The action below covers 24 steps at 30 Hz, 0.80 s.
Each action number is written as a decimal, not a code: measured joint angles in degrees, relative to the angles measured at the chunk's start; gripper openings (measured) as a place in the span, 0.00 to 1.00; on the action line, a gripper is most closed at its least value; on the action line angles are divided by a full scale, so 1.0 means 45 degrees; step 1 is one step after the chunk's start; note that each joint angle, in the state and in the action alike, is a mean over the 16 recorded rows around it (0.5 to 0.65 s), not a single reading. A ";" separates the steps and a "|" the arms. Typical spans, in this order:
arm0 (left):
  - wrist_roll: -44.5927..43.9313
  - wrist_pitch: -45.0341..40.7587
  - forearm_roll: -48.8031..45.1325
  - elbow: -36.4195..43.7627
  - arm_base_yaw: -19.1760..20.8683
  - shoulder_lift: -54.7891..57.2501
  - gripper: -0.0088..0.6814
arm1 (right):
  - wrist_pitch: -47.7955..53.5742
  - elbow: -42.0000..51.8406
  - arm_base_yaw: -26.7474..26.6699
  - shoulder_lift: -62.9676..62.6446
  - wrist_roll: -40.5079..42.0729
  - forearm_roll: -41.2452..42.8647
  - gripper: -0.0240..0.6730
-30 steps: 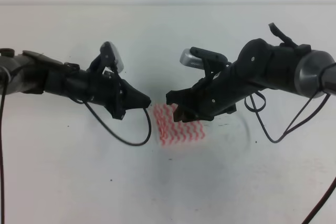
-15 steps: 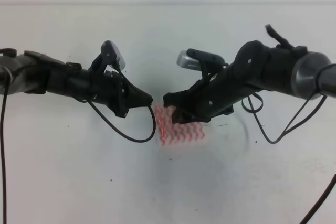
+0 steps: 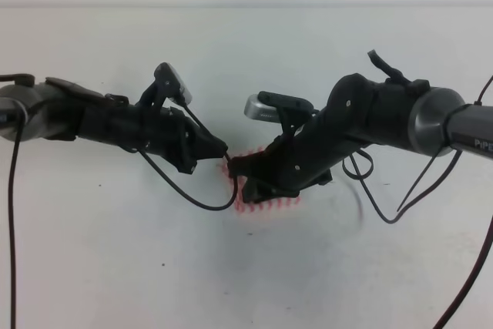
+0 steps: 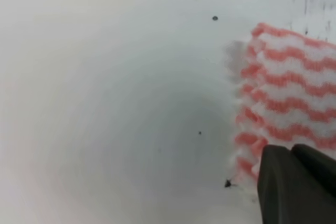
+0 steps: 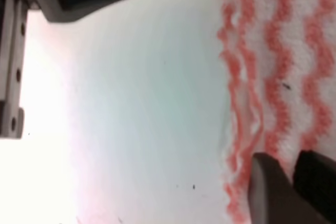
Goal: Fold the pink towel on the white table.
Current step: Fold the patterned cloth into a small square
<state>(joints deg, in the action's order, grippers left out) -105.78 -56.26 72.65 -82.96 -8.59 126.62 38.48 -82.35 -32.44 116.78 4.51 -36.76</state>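
At the middle of the white table point(image 3: 92, 267), meeting almost tip to tip: left gripper point(image 3: 223, 146) reaching in from 9 o'clock, right gripper point(image 3: 236, 166) from 3 o'clock. Showing fingers point(image 4: 294, 182) pressed together in the left wrist view, over the pink towel point(image 4: 286, 95) at its near corner; whether pinching cloth, cannot tell. Showing right fingertips point(image 5: 283, 187) nearly closed at the towel's wavy edge, grip likewise unclear. Lying flat beneath both, mostly hidden by the right arm. Drooping at 7 o'clock, a black cable point(image 3: 192, 198). Stretching bare and speckled beyond.
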 joint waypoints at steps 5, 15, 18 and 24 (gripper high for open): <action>0.0026 0.0288 0.0086 0.0000 -0.0035 0.0035 0.01 | 0.0255 -0.0003 -0.0022 0.0000 0.0007 -0.0080 0.14; 0.0292 0.0377 0.0822 0.0001 -0.0069 0.0024 0.01 | 0.0412 -0.0003 -0.0024 0.0006 0.0057 -0.0191 0.09; 0.0601 0.0185 0.1024 0.0001 -0.0070 0.0021 0.01 | 0.0295 -0.0004 -0.0022 0.0005 0.0073 -0.0132 0.07; 0.1538 -0.0334 0.1181 0.0000 -0.0076 0.0009 0.01 | 0.0026 -0.0005 0.0127 -0.0101 0.0058 0.0098 0.04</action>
<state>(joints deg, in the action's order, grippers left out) -98.86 -57.76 77.96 -82.96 -8.93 126.67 38.59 -82.38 -31.87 116.33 4.77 -36.32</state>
